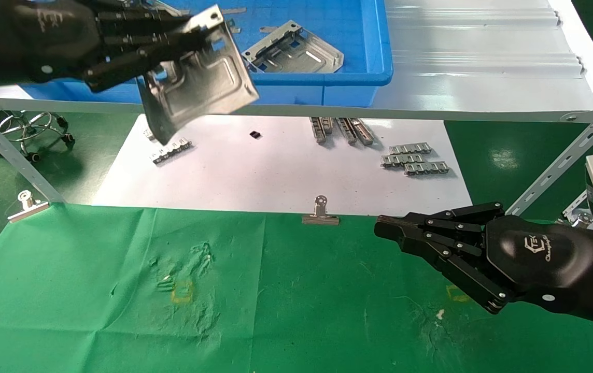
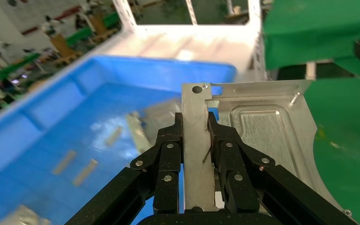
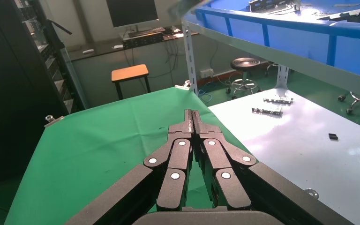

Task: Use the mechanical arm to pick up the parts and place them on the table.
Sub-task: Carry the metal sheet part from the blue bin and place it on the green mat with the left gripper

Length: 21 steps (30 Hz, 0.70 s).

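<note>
Green cloth covers the desk, with a white paper sheet lying beyond it under a grey metal shelf.

Left claw: the black jointed fingers are clamped together on the raised flange of a flat silver stamped sheet-metal plate. The plate hangs tilted in the air, clear of the blue plastic bin on the shelf and above the far left of the paper sheet. Gripping by the flange edge leaves the broad embossed face free, which should let the plate be laid flat on the cloth. It touches nothing except the fingers.

A second silver stamped plate lies inside the blue bin, still to be picked.

Right claw: its fingers are drawn together, straight and empty. It hovers high over the right side of the green cloth, apparently idle and well apart from the held plate.

Further out, small grey toothed strips rest on the paper, and a silver binder clip pins the cloth's far edge.

Judgement: the current step is transfer; the plate must still descend to the green cloth.
</note>
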### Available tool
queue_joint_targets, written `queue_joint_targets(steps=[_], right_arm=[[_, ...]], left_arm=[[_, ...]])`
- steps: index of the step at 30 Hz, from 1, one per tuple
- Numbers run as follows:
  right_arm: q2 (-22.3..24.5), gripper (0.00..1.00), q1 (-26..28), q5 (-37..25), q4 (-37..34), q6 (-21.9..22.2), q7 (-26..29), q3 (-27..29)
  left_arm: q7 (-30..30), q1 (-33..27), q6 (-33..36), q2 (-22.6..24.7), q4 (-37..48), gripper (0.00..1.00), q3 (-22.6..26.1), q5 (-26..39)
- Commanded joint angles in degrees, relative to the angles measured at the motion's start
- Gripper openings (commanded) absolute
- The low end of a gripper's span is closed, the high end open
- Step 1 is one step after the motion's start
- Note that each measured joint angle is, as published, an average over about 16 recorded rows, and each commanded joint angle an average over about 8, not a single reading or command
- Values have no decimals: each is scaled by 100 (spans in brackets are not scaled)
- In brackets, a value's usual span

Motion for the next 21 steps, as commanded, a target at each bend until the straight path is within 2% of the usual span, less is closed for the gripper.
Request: queue_joint_targets(steps=[1, 11, 15, 21], right_arm=[[0, 0, 0, 0, 0, 0, 0, 0], [0, 0, 0, 0, 0, 0, 0, 0], [0, 0, 0, 0, 0, 0, 0, 0], [0, 0, 0, 0, 0, 0, 0, 0]], left_arm=[[146, 127, 165, -83, -142, 0, 28, -49], [527, 1176, 111, -915, -1825, 0, 1041, -615], [860, 1395, -33, -1018, -1937, 0, 1386, -458], [1272, 1627, -380, -907, -1805, 0, 1626, -98]])
